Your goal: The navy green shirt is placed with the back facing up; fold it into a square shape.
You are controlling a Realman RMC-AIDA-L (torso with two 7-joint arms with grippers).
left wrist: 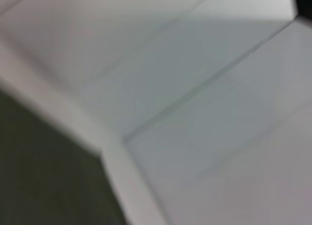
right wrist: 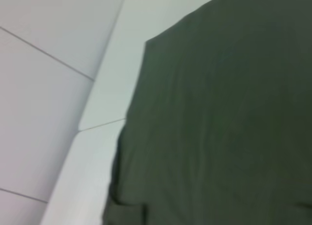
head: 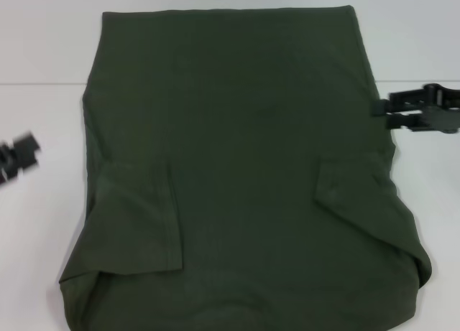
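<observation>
Item one: the navy green shirt [head: 244,173]. We are finding it lying flat on the white table [head: 43,223], plain side up, filling most of the head view from centre out toward twelve and six o'clock. Both short sleeves are lying folded inward over the body, one at about eight o'clock, the other at about four o'clock. The shirt's far hem is running straight across at twelve o'clock; its near edge is running out of view at six o'clock.

Item two: the right gripper [head: 379,113]. We are seeing it at three o'clock in the head view, slanting down toward the table, its dark fingers [head: 406,98] pointing toward the shirt's side edge and standing slightly apart, tips just at the fabric; whether they are touching it we cannot tell. Its wrist view is showing the shirt [right wrist: 219,117] beside bare table [right wrist: 102,137].

Item three: the left gripper [head: 18,157]. We are noting it at nine o'clock, blurred, well apart from the shirt, over bare table; we cannot tell how its fingers are standing
</observation>
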